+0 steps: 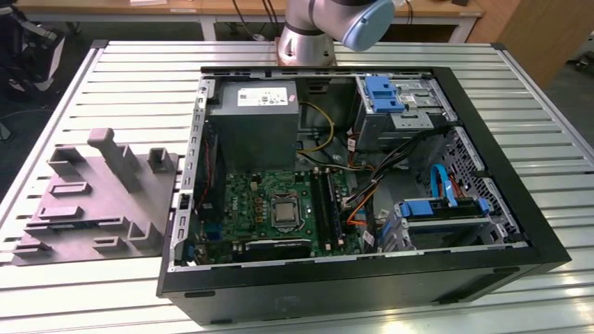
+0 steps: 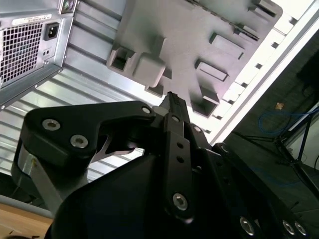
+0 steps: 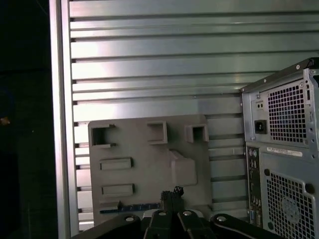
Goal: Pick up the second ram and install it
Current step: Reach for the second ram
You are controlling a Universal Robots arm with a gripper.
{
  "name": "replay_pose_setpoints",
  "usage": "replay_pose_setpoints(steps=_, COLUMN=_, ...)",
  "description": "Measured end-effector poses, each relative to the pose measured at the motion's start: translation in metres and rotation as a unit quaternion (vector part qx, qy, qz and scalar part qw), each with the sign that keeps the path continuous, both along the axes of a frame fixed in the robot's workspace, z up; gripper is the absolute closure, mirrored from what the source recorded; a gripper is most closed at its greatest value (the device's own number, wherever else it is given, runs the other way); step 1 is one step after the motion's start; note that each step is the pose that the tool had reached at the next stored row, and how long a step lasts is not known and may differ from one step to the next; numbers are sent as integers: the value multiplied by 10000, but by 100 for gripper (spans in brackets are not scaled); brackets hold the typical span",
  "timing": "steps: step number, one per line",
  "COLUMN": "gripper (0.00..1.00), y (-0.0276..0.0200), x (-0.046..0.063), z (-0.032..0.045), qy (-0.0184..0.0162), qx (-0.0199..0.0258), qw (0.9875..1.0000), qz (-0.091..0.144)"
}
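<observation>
A robot arm (image 1: pixel 311 35) rises at the top centre of the exterior view, behind an open computer case (image 1: pixel 307 299) lying on a slatted metal table (image 1: pixel 139 83). At the exterior view's left, mid-height, sits a grey moulded fixture tray (image 1: pixel 97 209) with raised blocks and recesses. In the first wrist view the gripper (image 3: pixel 171 192) points at that tray, clear of it. Its tips are drawn close together with nothing between them, so it reads as clenched and empty. The second ram (image 3: pixel 130 207) shows as a thin blue strip lying in a long recess at the tray edge nearest the gripper, just beside the tips and untouched. One end runs behind the gripper's outline, so you cannot see its full length. By my reading you are on the approach, with the pick not yet made. To do it well, release the pincer fully before descending. Turn the wrist so the jaws close across the stick's thin faces, and centre on its middle so it lifts level. Come straight down, clear of the raised block (image 3: pixel 183 169) close by, and close gently. A thin board is likely to tilt or bind in its recess. The green motherboard (image 1: pixel 269 209) lies at lower centre of the exterior view.
</observation>
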State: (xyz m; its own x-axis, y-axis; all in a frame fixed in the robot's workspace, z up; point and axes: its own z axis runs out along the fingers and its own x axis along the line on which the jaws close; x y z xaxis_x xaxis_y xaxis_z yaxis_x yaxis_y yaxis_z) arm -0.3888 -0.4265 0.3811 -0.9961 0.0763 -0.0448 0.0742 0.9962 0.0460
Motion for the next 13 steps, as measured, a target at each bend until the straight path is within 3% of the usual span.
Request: replay_pose_setpoints(steps=13, gripper=90, y=-343, x=-73, z=-133, qy=0, qx=0, qw=10000, qz=0)
